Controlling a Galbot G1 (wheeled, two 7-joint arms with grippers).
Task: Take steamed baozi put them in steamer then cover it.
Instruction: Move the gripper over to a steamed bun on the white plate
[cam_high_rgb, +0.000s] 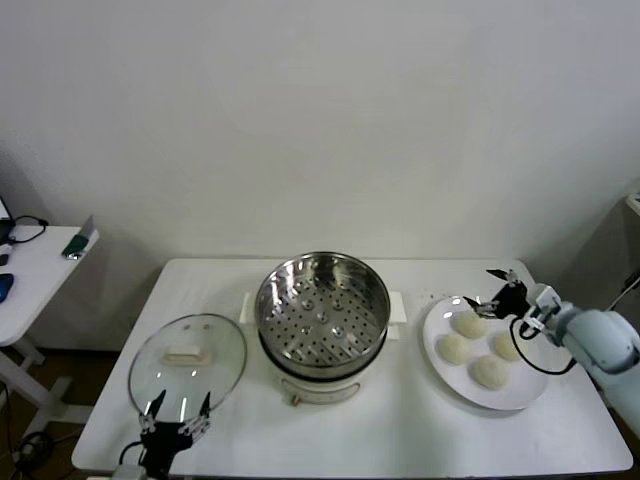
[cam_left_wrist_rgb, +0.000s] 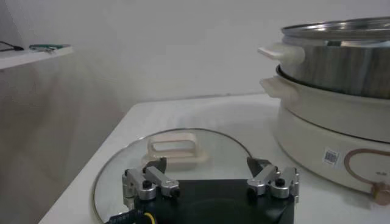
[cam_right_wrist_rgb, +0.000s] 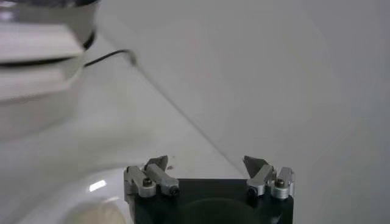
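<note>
A white table (cam_high_rgb: 400, 420) carries the whole scene. At its centre stands the steamer (cam_high_rgb: 322, 310), a shiny perforated steel basket on a cream-white electric base, its basket uncovered and holding nothing. To its left, on the near part of the table, the cover (cam_high_rgb: 187, 362) lies flat, a clear glass lid with a cream-white bar handle at its middle. The left gripper (cam_high_rgb: 177, 413) hangs at the cover's near edge, jaws spread wide and grasping nothing; in the left wrist view its fingertips (cam_left_wrist_rgb: 159, 166) sit just this side of the handle, above the glass.

On the right, a flat white plate (cam_high_rgb: 438, 365) bears the four steamed baozi (cam_high_rgb: 477, 349), smooth pale buns clustered together. The right gripper (cam_high_rgb: 500, 291) hovers over the plate's far edge, just beyond the farthest bun, also released and holding nothing. All four buns rest on the plate, well apart from the steamer. A second white table (cam_high_rgb: 35, 275) stands at far left.
</note>
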